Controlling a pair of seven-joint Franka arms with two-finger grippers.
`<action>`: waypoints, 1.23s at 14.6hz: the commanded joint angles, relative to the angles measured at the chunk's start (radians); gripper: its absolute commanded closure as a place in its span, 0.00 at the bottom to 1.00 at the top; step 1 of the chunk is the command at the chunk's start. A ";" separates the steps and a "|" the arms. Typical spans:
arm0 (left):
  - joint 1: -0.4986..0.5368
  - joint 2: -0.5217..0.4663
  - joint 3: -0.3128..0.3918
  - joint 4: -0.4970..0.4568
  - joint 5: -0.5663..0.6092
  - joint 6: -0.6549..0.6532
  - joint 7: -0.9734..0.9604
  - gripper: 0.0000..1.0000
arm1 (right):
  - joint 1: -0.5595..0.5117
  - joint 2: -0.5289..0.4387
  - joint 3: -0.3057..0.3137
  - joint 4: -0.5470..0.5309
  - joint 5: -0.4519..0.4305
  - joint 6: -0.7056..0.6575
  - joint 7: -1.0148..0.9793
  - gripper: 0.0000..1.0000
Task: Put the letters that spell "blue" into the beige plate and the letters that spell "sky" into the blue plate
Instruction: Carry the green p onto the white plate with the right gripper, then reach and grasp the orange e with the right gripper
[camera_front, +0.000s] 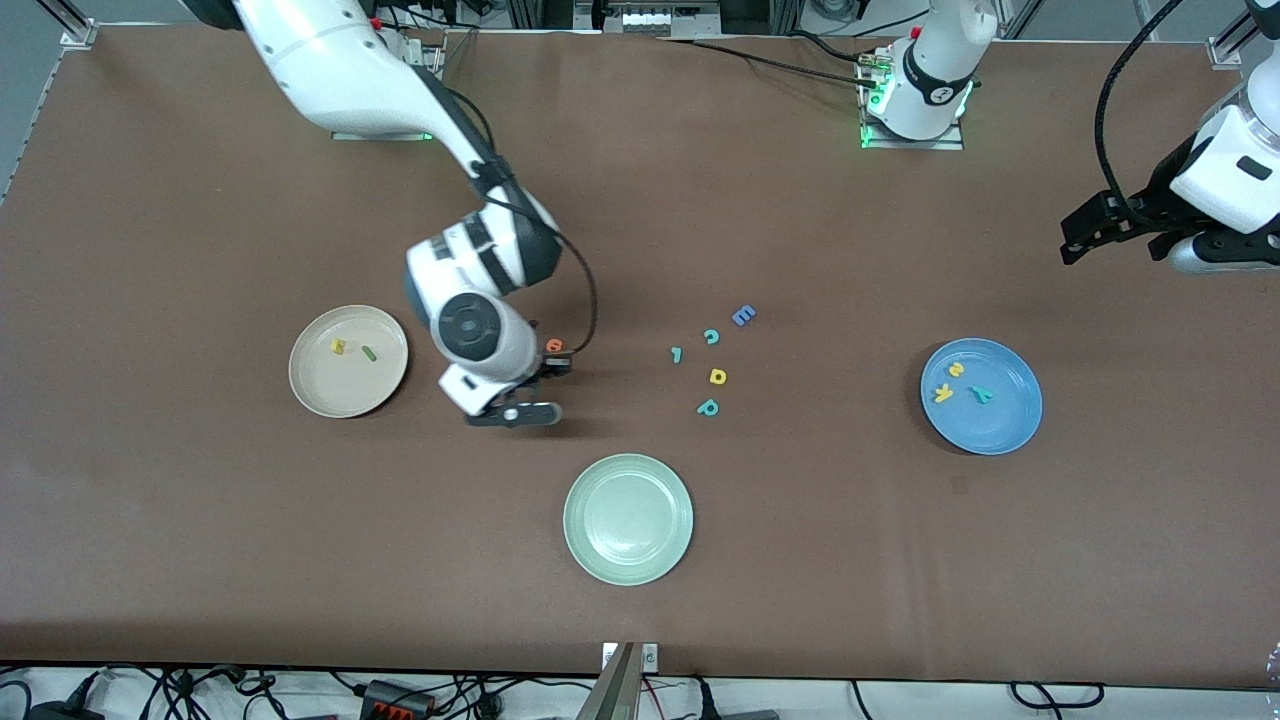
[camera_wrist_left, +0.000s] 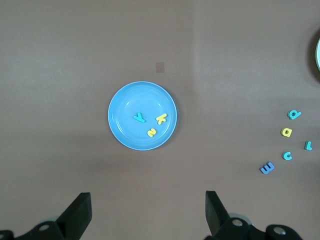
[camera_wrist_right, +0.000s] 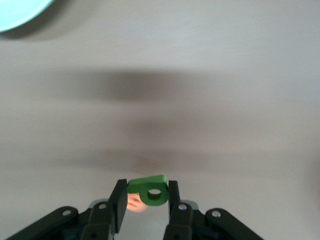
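Right gripper (camera_wrist_right: 145, 202) pinching green "b" (camera_wrist_right: 148, 190) above bare table, orange "e" (camera_front: 554, 345) just beside fingers, beige plate (camera_front: 310, 395) near. Thin grip risking slip. Left gripper (camera_wrist_left: 147, 212) waiting open over bare table near blue plate (camera_wrist_left: 120, 107).

White glossy arm (camera_front: 340, 70) shells, dark joints, black cables, black pincer (camera_wrist_right: 145, 200) fingers.
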 joint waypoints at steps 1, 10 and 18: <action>0.001 0.016 -0.003 0.033 0.005 -0.029 0.004 0.00 | -0.075 -0.101 -0.020 -0.104 -0.031 -0.069 -0.091 0.94; 0.003 0.021 -0.003 0.052 0.005 -0.064 0.002 0.00 | -0.368 -0.196 -0.039 -0.405 -0.035 0.028 -0.539 0.90; 0.004 0.021 0.008 0.052 0.005 -0.069 0.010 0.00 | -0.380 -0.172 -0.039 -0.411 -0.034 0.119 -0.539 0.00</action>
